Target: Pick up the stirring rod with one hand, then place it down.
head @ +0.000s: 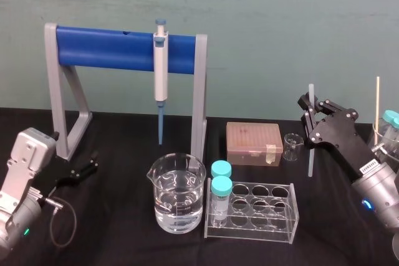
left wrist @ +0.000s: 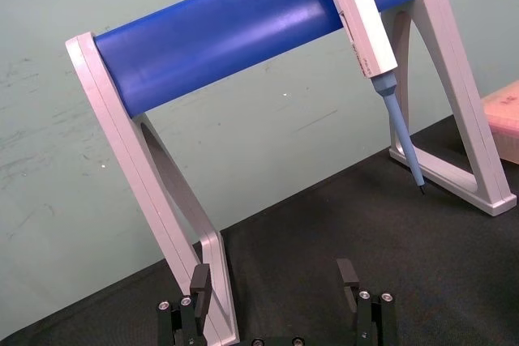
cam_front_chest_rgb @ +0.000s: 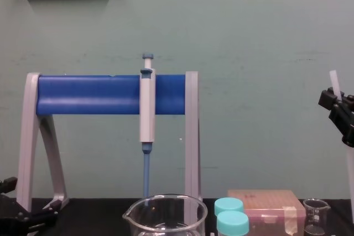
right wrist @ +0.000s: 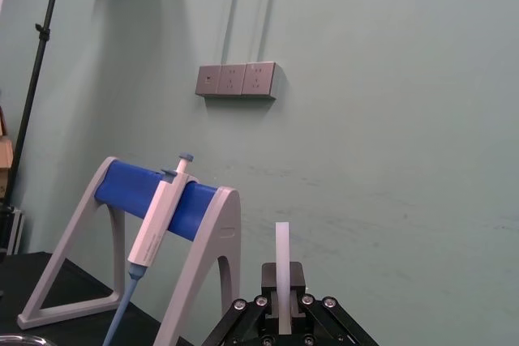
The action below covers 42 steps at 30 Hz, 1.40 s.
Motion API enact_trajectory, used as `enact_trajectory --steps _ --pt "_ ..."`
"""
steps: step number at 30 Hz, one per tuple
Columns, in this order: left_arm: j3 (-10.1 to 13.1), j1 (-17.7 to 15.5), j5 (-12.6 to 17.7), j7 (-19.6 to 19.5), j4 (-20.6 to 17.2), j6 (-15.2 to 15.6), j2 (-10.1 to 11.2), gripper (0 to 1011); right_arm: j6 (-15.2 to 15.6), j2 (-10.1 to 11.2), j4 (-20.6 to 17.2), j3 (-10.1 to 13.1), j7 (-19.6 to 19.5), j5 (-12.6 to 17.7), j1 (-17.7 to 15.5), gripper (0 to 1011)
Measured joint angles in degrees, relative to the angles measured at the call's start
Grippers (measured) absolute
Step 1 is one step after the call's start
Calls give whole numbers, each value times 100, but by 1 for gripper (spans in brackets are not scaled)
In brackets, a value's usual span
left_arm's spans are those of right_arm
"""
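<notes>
Your right gripper point(head: 310, 111), black with two jointed fingers, is closed on the long, thin, whitish translucent stirring rod point(head: 308, 154). In the right wrist view the rod point(right wrist: 282, 249) stands pinched between the finger pads point(right wrist: 296, 275), with no gap visible on either side. The rod is held upright. A short length sticks out above the fingers and a much longer length hangs below them. In the chest view the rod's top end point(cam_front_chest_rgb: 334, 79) shows just above the gripper point(cam_front_chest_rgb: 336, 102), which is well above table level. Just beside the rod's lower end, on the side toward the stand, is the small clear glass beaker point(head: 292, 146). The flat pinkish plastic box point(head: 254, 143) comes next beyond that. You cannot tell whether the lower tip touches the black table point(head: 124, 241). Your left gripper point(left wrist: 274, 281) is low over the table with its fingers point(left wrist: 201, 279) spread wide and nothing between them. Ahead of them stand one grey leg of the blue-barred stand point(left wrist: 235, 34) and the white pipette with a blue tip point(left wrist: 381, 54) hanging from the bar.
</notes>
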Motion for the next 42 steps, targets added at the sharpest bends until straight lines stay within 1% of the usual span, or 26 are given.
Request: enact_trajectory --steps 38,42 --pt "0 0 0 0 0 0 0 1000 0 -2 -1 2 0 -3 -1 67" --pt "0 0 0 0 0 0 0 1000 10 -33 -64 24 20 -29 -32 67"
